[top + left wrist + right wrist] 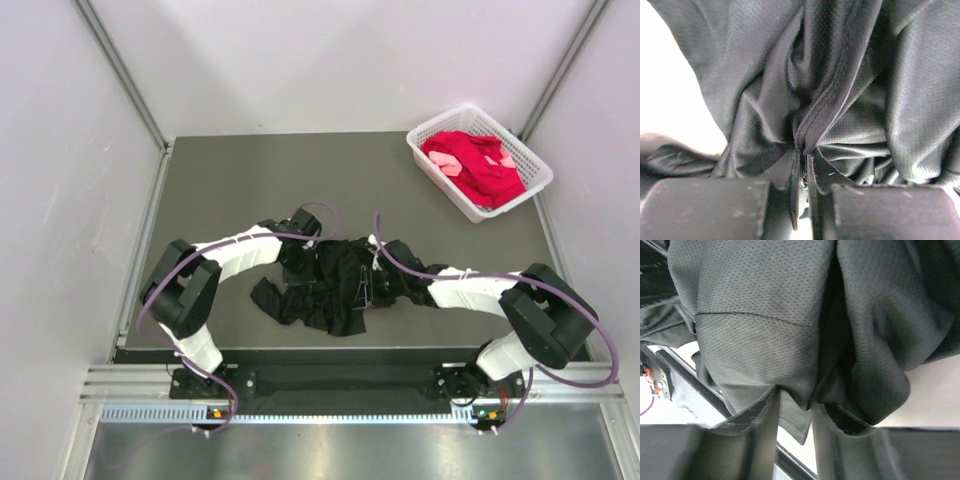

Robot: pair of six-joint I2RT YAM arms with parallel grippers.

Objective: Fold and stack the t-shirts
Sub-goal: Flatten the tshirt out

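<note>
1. Two grippers of mine are on the same garment: the black t-shirt (335, 285), which sits bunched and crumpled on the table (230, 190) near its front edge, between my two arms.
2. My left gripper (802, 160) is pinched tight on a stitched hem of the black t-shirt. In my left wrist view the fingers (710, 207) are almost touching, with only that seam between them, and the fabric rises from them in deep folds.
3. My right gripper (795, 405) is still closing on another fold of the same shirt. A small corner of mesh cloth hangs down between the fingers (760, 435), and more cloth drapes over both of them.
4. From above, my left gripper (300, 255) meets the shirt's left side and my right gripper (375, 283) its right side, close together.
5. I cannot tell whether any of the shirt is raised off the table.
6. Well apart, at the far right corner, the white basket (436, 180) holds the red t-shirt (478, 165) with the pink t-shirt (450, 167) tucked against it.
</note>
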